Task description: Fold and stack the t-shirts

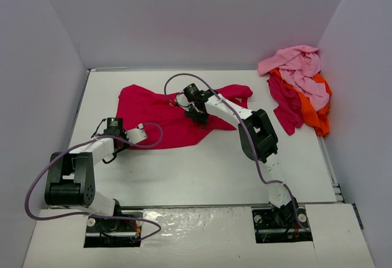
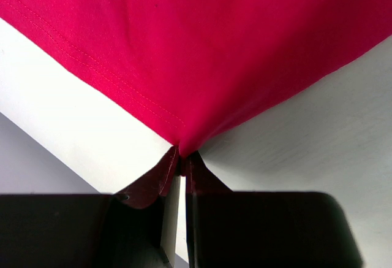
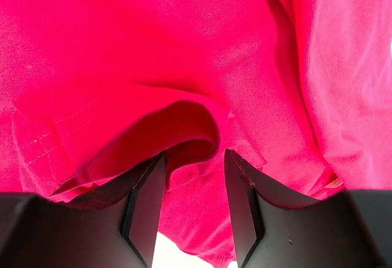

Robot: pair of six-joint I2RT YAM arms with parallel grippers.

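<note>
The red shirt is being borne, spread and rumpled, by the table, across its middle and toward its far side. A hem corner is being pinched tight between the closed jaws of the left gripper, left of the table's middle. A raised fold is being straddled by the right gripper, jaws parted and not clamped on the cloth. The pink shirt, orange shirt and magenta shirt are being carried in a heap at the table's far right corner.

The left gripper is clamped closed; the right gripper, arm reaching forward, has jaws apart.
</note>
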